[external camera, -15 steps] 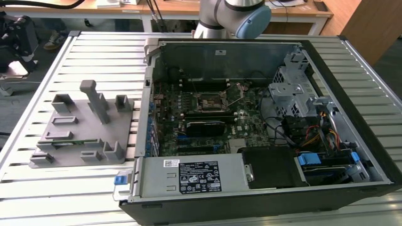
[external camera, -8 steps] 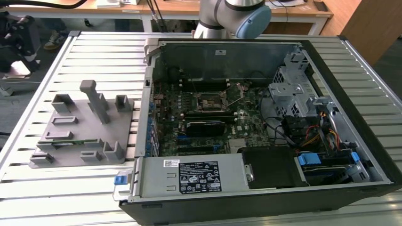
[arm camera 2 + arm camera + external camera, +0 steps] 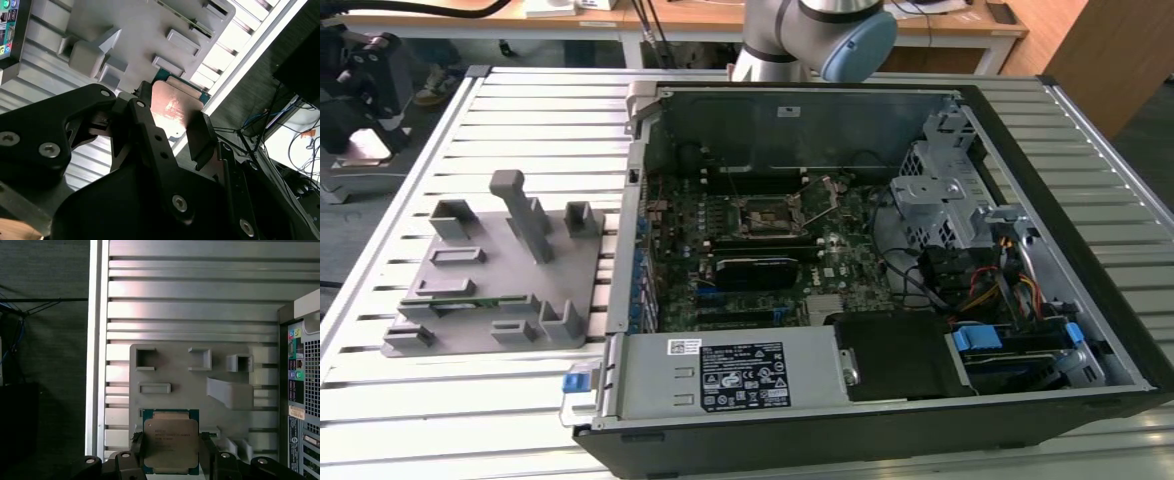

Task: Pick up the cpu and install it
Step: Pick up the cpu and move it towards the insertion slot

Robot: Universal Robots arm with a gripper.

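Observation:
In both wrist views the cpu [image 3: 170, 440] [image 3: 172, 107], a flat square chip with a silvery metal top and a green rim, sits between the black fingers [image 3: 136, 452] of my gripper [image 3: 172, 455] [image 3: 174, 129]. The fingers press on two opposite edges, so the gripper is shut on it. The chip hangs above the edge of the grey plastic fixture [image 3: 190, 375] [image 3: 125, 30] that faces the table's rail. In the exterior view the black-framed socket [image 3: 767, 215] lies on the motherboard inside the open computer case [image 3: 854, 250], with its metal lever lifted.
The grey fixture [image 3: 494, 270] with upright blocks stands on the slatted metal table [image 3: 400, 410] at the exterior view's left of the case. The arm's base [image 3: 814, 35] rises behind the case. Drive cages, cables and a power supply [image 3: 720, 375] crowd the case interior.

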